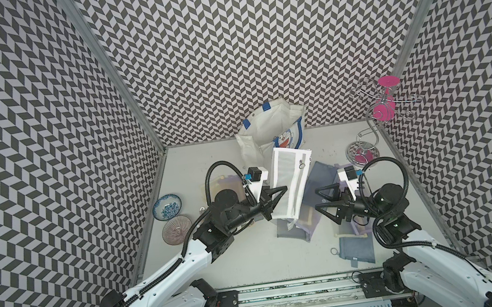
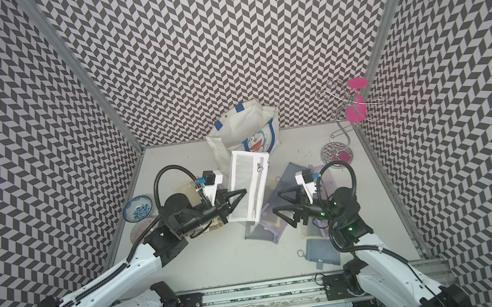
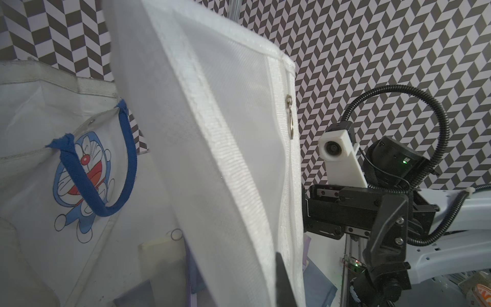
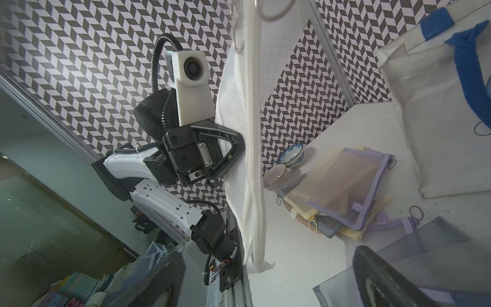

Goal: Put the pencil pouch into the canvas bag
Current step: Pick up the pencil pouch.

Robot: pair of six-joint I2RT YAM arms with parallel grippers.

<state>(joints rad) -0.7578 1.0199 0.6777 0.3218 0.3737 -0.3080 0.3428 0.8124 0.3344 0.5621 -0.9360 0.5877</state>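
Bowls: blue-patterned bowl and striped bowl, side by side, left edge of the surface.
Rack: wire stand, far right corner, pink glasses hanging.
Pouch: grey pouch, flat, front right.

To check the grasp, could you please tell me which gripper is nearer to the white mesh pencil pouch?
Left. The left gripper is shut on the pencil pouch at its side edge; the right gripper is open beside it, not touching.

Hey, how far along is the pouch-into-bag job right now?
Done: the white mesh pencil pouch is picked up, pinched in the shut left gripper and held up on edge. In hand: it hangs just in front of the canvas bag, not inside. Left: carry it over the bag's open top and release. The right gripper is open and empty.
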